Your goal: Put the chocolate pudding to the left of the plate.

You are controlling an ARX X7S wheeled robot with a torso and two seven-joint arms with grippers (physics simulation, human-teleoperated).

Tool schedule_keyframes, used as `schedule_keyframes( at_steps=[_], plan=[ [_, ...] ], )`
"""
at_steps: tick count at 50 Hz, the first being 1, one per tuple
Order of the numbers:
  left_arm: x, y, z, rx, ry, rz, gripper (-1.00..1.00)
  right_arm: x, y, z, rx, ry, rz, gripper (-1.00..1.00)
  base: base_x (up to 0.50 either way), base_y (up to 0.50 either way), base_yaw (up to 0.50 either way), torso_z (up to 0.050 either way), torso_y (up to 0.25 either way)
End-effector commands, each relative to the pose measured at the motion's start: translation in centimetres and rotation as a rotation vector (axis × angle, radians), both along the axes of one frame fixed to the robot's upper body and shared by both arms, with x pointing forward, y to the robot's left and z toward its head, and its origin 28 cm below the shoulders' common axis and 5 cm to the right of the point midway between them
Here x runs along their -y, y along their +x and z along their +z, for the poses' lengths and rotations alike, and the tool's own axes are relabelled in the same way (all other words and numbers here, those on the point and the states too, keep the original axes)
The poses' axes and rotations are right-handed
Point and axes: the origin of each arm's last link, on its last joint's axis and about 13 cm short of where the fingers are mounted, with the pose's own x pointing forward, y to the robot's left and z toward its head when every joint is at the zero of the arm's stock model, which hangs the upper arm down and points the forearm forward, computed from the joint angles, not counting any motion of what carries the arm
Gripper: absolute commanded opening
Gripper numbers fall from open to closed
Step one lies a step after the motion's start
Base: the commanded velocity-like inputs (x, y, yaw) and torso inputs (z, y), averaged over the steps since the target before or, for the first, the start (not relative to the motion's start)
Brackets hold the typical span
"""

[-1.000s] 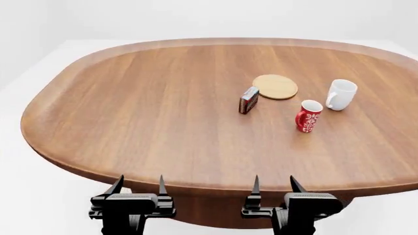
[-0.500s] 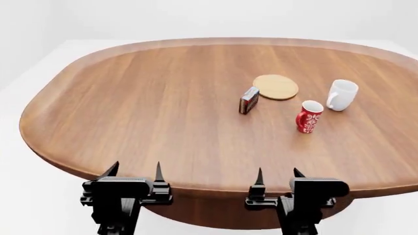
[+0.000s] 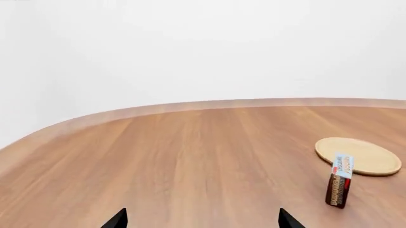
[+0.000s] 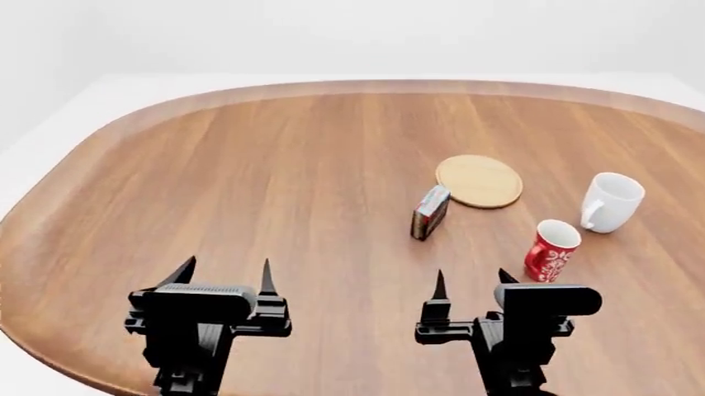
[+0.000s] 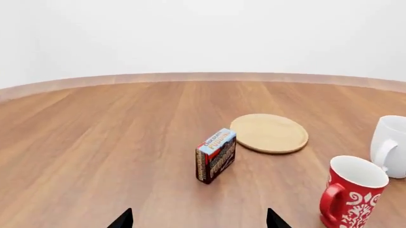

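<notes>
The small brown-red chocolate pudding carton (image 4: 430, 212) with a light blue top edge stands upright just beside the flat round tan wooden plate (image 4: 480, 181), at its near-left rim. A glossy red patterned mug (image 4: 551, 250) and a plain white mug (image 4: 610, 201) sit right of the plate. All rest on a rounded, grained wooden table (image 4: 243, 190) amid white surroundings. The left gripper (image 4: 224, 284) and right gripper (image 4: 471, 289), both black, hang spread and empty.

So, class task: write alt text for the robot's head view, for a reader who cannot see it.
On a wooden table, a chocolate pudding carton stands just left of a round plate, a red mug and white mug further right. Both open claws, left and right, hover nearer, empty.
</notes>
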Motion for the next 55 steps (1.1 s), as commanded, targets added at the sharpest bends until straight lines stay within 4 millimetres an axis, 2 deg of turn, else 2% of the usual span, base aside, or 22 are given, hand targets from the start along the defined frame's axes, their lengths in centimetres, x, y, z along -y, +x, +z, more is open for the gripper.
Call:
schedule_keyframes(
  at_steps=[1, 47, 55],
  plan=[
    [0.05, -0.28, 0.31, 0.006, 0.003, -0.005, 1.0, 0.04, -0.17, 0.36, 0.002, 0.002, 0.002, 1.0, 0.5, 0.0, 0.0, 0.0, 0.0],
    [0.14, -0.53, 0.37, 0.011, 0.007, -0.011, 1.0, 0.24, -0.42, 0.53, 0.003, 0.018, -0.01, 1.0, 0.5, 0.0, 0.0, 0.0, 0.001],
    [0.1, -0.52, 0.33, 0.01, 0.006, -0.01, 1.0, 0.18, -0.41, 0.54, -0.001, 0.017, -0.017, 1.0, 0.04, 0.0, 0.0, 0.0, 0.0]
  ],
)
